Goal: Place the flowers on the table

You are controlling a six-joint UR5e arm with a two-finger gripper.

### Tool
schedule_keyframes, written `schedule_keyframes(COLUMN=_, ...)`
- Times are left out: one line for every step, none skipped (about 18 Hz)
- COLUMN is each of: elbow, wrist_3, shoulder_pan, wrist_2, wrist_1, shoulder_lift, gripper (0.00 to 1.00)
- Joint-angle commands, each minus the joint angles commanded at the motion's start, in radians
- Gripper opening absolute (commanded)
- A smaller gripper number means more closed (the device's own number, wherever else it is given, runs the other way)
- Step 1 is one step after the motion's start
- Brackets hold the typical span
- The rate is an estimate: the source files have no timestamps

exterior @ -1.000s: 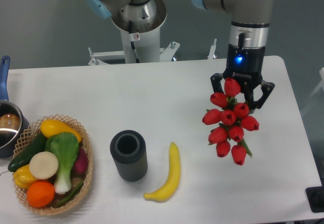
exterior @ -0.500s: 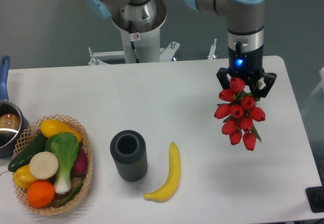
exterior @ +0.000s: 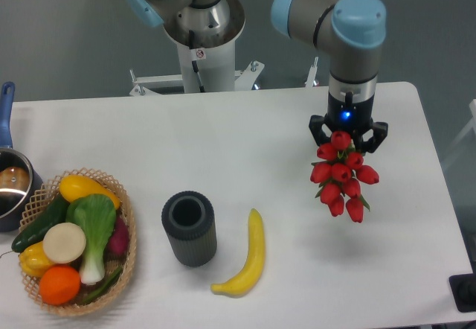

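Holding: my gripper (exterior: 348,131) is clenched on the tulip bouquet (exterior: 341,175), its black fingers (exterior: 317,128) standing either side of the topmost red bud.
Tool pose: my arm comes in from the far side and the gripper points down at a slight tilt, a blue light glowing on the wrist above it.
Tulip bouquet: it hangs from my grip with the red buds clustered below the fingers, trailing toward the near side; a bit of green leaf shows at the lower right of the bunch.
Contact: I cannot tell whether the lowest buds touch the white table (exterior: 245,143) or hang just above it.
Place on table: the bouquet is over the right part of the tabletop, closer to the far edge than the near one.
Banana (exterior: 246,255): lies flat on the near side, left of the bouquet and well apart from it.
Dark ribbed cup (exterior: 189,228): stands upright just left of the banana, its mouth open upward.
Wicker basket (exterior: 128,234): sits at the near left, filled with a bok choy (exterior: 94,225), an orange (exterior: 59,284), a cucumber (exterior: 39,224) and yellow produce.
Pot (exterior: 13,182): at the far-left edge, partly cut off, with a blue handle (exterior: 6,106), touching or just beside the basket.
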Motion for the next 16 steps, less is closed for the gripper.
schedule_keyframes(elbow=0.0, wrist_3=-0.015, shoulder_pan=-0.002, wrist_2=-0.003, wrist_1=0.002, shoulder_lift=-0.014, gripper=0.49)
schedule_keyframes(elbow=0.0, wrist_3=-0.02, shoulder_pan=-0.009, wrist_2=-0.006, wrist_1=0.002, shoulder_lift=-0.028, gripper=0.49)
schedule_keyframes(elbow=0.0, wrist_3=-0.02, shoulder_pan=-0.014, wrist_2=-0.006, wrist_1=0.002, shoulder_lift=-0.038, gripper=0.49)
schedule_keyframes(elbow=0.0, wrist_3=-0.02, shoulder_pan=-0.015, wrist_2=-0.006, wrist_1=0.003, shoulder_lift=-0.054, gripper=0.49)
schedule_keyframes(elbow=0.0, wrist_3=-0.02, shoulder_pan=-0.023, wrist_2=-0.002, wrist_1=0.003, shoulder_lift=-0.066, gripper=0.49)
schedule_keyframes(elbow=0.0, wrist_3=-0.02, shoulder_pan=-0.034, wrist_2=-0.002, wrist_1=0.006, shoulder_lift=-0.078, gripper=0.5)
schedule_keyframes(elbow=0.0, wrist_3=-0.02, shoulder_pan=-0.034, wrist_2=-0.003, wrist_1=0.006, shoulder_lift=-0.083, gripper=0.52)
schedule_keyframes(elbow=0.0, wrist_3=-0.02, shoulder_pan=-0.035, wrist_2=-0.003, wrist_1=0.008, shoulder_lift=-0.091, gripper=0.54)
schedule_keyframes(elbow=0.002, wrist_3=-0.02, shoulder_pan=-0.035, wrist_2=-0.003, wrist_1=0.009, shoulder_lift=-0.098, gripper=0.55)
schedule_keyframes(elbow=0.008, wrist_3=-0.02, shoulder_pan=-0.035, wrist_2=-0.002, wrist_1=0.009, shoulder_lift=-0.106, gripper=0.58)
schedule_keyframes(elbow=0.009, wrist_3=-0.02, shoulder_pan=-0.034, wrist_2=-0.002, wrist_1=0.011, shoulder_lift=-0.114, gripper=0.58)
schedule_keyframes(elbow=0.009, wrist_3=-0.019, shoulder_pan=-0.031, wrist_2=-0.002, wrist_1=0.011, shoulder_lift=-0.114, gripper=0.6)
schedule_keyframes(elbow=0.02, wrist_3=-0.019, shoulder_pan=-0.028, wrist_2=-0.002, wrist_1=0.011, shoulder_lift=-0.115, gripper=0.73)
schedule_keyframes(elbow=0.032, wrist_3=-0.02, shoulder_pan=-0.019, wrist_2=-0.002, wrist_1=0.011, shoulder_lift=-0.114, gripper=1.0)
schedule_keyframes(elbow=0.034, wrist_3=-0.02, shoulder_pan=-0.012, wrist_2=-0.003, wrist_1=0.011, shoulder_lift=-0.108, gripper=1.0)
schedule_keyframes(elbow=0.034, wrist_3=-0.017, shoulder_pan=-0.002, wrist_2=-0.005, wrist_1=0.011, shoulder_lift=-0.1, gripper=1.0)
